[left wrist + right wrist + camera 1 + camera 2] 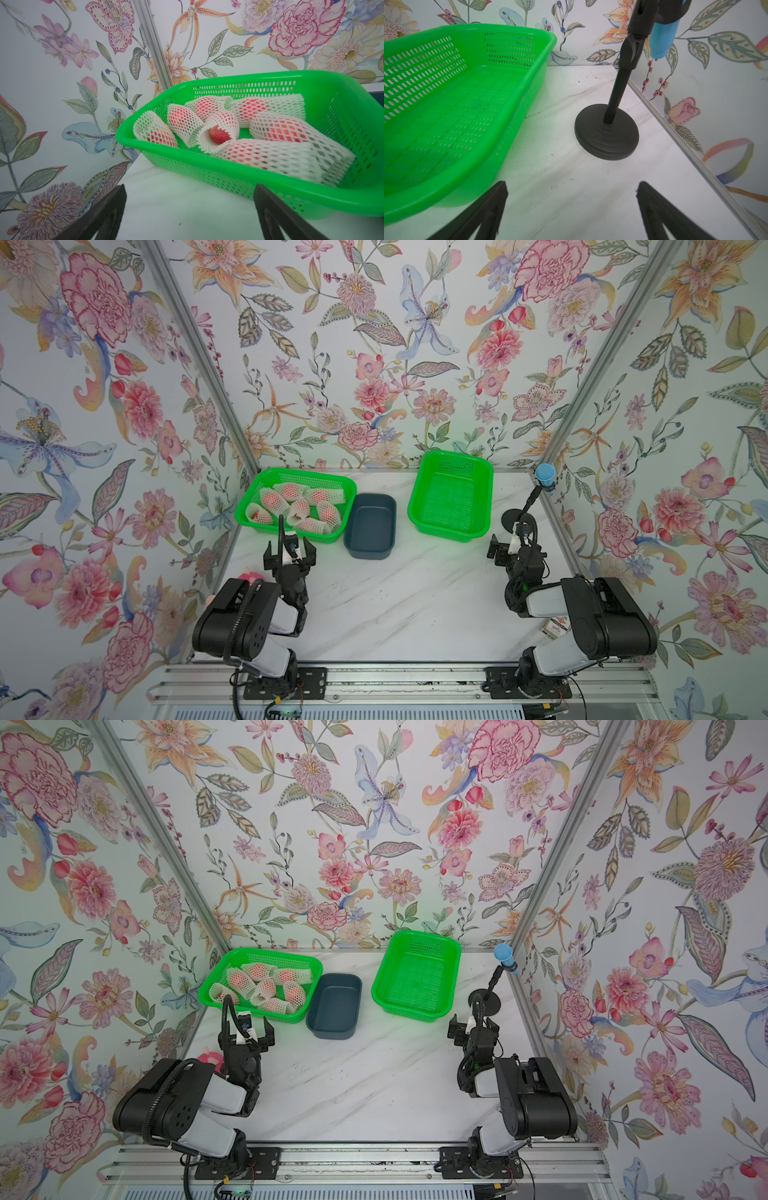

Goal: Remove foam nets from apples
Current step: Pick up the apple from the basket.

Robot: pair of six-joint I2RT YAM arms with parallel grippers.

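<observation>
Table: white marble-patterned tabletop (395, 614), walled by floral paper.
Left arm: black-and-white left robot arm (249, 622) folded low with its elbow back. The left gripper (190, 199) hangs just short of the full basket's near rim, jaws spread wide, empty.
Right arm: matching right robot arm (598, 618) folded by the right wall. The right gripper (571, 193) faces the stand's base, jaws wide apart, holding nothing.
Baskets: green perforated plastic basket (249, 510) at back left; a second green basket (457, 457) at back right, unfilled.
Tub: dark blue-grey plastic tub (370, 526) between the baskets.
Stand: black round-based microphone stand (607, 137) beside the right basket.
Nets: white foam mesh nets (276, 153) heaped in the left basket.
Apples: small red apples (218, 135) inside the nets; one peeks from an open end.
</observation>
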